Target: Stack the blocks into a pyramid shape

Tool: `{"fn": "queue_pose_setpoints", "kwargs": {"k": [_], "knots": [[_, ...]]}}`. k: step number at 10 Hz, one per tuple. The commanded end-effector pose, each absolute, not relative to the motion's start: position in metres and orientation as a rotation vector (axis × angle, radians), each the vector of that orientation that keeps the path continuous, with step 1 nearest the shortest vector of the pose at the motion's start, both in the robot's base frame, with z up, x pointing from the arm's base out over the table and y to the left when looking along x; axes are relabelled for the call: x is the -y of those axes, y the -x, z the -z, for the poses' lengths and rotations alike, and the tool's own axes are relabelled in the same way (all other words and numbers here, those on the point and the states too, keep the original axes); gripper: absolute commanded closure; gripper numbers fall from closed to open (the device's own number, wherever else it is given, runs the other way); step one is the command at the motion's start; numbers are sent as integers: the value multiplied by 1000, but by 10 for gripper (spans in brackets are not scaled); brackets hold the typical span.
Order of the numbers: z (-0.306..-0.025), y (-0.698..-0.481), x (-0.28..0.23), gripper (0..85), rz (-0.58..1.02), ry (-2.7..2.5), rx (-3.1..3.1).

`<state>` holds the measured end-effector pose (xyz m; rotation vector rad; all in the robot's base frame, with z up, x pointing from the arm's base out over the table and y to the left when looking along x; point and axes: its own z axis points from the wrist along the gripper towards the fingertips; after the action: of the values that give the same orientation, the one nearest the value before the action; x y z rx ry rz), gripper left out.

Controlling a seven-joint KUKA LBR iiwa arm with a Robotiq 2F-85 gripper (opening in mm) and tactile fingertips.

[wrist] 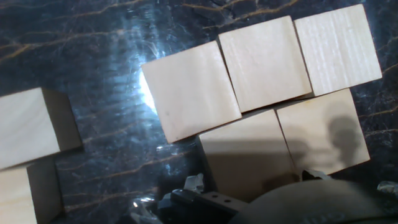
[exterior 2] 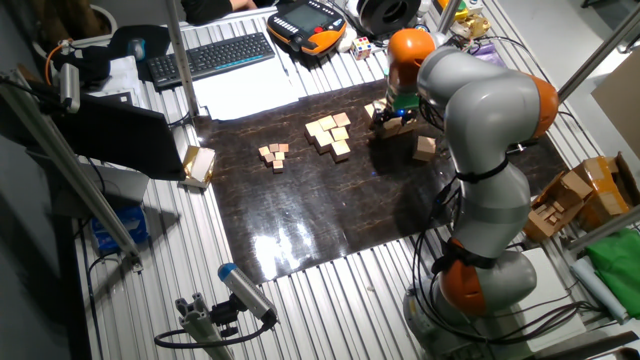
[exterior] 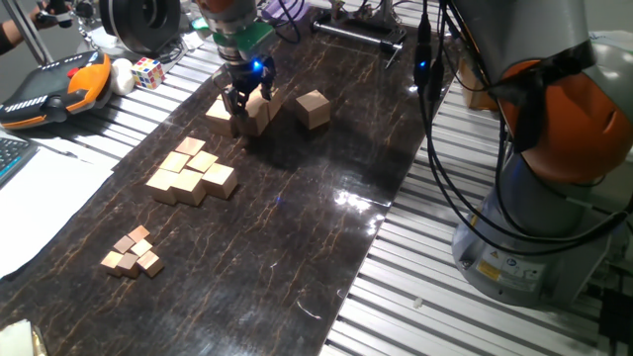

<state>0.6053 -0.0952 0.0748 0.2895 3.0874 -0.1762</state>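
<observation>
1. Your blocks (exterior: pixel 249 112) sit clustered at the far end of the dark surface (exterior: pixel 297 247); 1 lone cube (exterior: pixel 314 108) stands apart to the side.
2. The hand (exterior: pixel 243 102) is down among them; you cannot tell whether it grips anything.
3. Any sideways drift here could knock the neighbouring cubes apart.

We are seeing the large tan blocks (exterior: pixel 252 111) lying clustered on the dark mat, faces touching, with one block (exterior: pixel 314 108) sitting apart nearby.
</observation>
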Motion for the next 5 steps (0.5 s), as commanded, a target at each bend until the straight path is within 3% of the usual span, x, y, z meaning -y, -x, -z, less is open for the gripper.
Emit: {"fn": "queue_pose_setpoints", "kwargs": {"k": [1,5], "knots": [[-74,-605,95,67,172,-287,-3088],[-69,-604,95,70,178,-274,-3072]]}}
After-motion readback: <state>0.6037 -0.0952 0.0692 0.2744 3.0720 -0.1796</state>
